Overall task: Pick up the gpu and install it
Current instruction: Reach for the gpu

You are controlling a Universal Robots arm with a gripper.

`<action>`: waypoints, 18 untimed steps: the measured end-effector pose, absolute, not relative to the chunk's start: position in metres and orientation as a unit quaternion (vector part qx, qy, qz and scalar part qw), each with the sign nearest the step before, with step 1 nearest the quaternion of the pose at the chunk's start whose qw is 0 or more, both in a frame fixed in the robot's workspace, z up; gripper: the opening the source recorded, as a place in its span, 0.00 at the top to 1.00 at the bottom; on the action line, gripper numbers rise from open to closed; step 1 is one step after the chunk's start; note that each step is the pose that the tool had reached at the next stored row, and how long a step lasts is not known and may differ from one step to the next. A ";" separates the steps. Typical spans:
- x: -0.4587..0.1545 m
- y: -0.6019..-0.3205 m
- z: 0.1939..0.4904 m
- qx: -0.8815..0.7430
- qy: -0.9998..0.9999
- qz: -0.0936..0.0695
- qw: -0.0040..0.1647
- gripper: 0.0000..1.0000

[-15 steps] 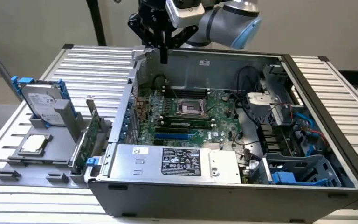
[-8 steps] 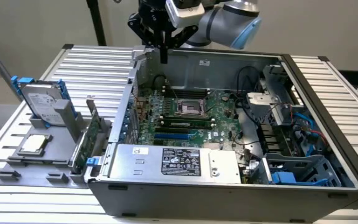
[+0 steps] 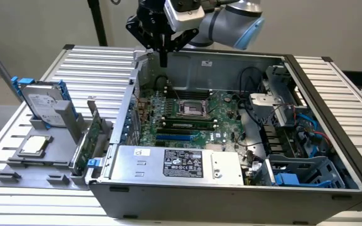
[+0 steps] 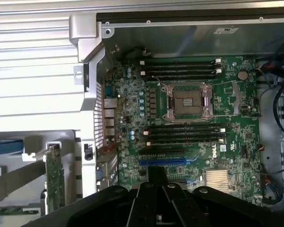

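Hanging closed and empty over the computer case (image 3: 168, 202), the gripper (image 3: 163, 61) is requiring opened jaws squared along the upright gpu's (image 3: 92, 136) top edge.

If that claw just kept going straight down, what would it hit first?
Probably the green motherboard near its black memory slots; the gripper points down into the open case, though depth is unclear.

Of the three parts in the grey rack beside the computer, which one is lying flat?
The small square silver chip. The hard drive in its blue frame and the green gpu both stand on edge instead.
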State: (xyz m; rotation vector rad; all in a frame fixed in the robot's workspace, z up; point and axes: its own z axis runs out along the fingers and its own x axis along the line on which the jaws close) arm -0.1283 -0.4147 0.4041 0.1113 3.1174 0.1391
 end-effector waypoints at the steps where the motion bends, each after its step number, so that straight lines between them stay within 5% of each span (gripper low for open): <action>1: -0.131 -0.417 0.404 0.036 0.998 0.044 0.010 0.89; 18: -0.197 -0.428 0.399 0.035 0.999 0.028 0.010 0.89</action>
